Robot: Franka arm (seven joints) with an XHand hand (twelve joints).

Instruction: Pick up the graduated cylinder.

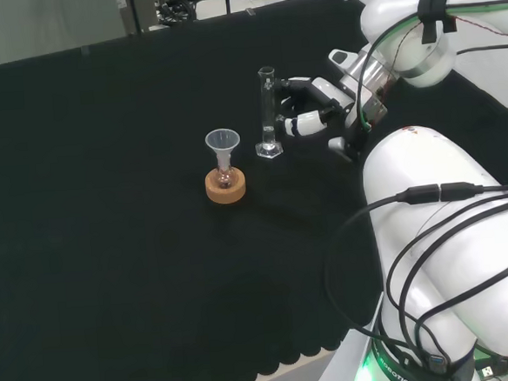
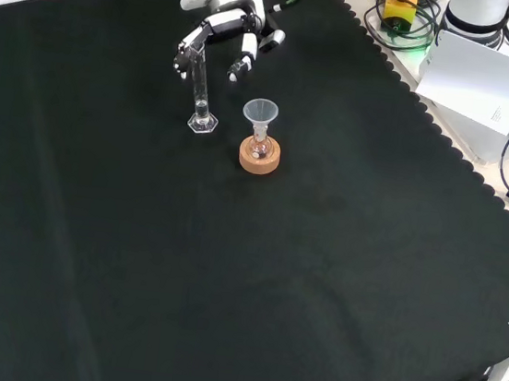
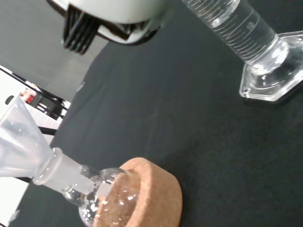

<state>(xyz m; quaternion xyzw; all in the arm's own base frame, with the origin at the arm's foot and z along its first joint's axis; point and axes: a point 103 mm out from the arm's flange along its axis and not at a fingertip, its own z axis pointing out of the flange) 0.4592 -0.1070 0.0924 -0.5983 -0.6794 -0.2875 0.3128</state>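
Observation:
The clear graduated cylinder point(image 1: 268, 111) stands upright on its hexagonal foot on the black cloth. In the front view the cylinder point(image 2: 200, 100) is just left of a small flask. My hand point(image 1: 317, 99) hovers just right of the cylinder in the head view, its fingers point(image 1: 304, 124) spread and only slightly bent, reaching toward the tube's upper half. From the front, the hand point(image 2: 221, 24) sits above the cylinder with fingertips point(image 2: 183, 56) beside its top; I cannot tell whether they touch. In the wrist view the cylinder point(image 3: 236, 28) is close and the hand point(image 3: 113, 14) is a blurred white part.
A small round flask on a cork ring point(image 1: 226, 187) carries a plastic funnel point(image 1: 222, 141), close to the cylinder's foot; cork ring point(image 2: 259, 157), funnel point(image 3: 23, 137). The arm's white links point(image 1: 449, 229) stand at the head view's right. Paper point(image 2: 477, 78) and cables lie beyond the cloth's scalloped edge.

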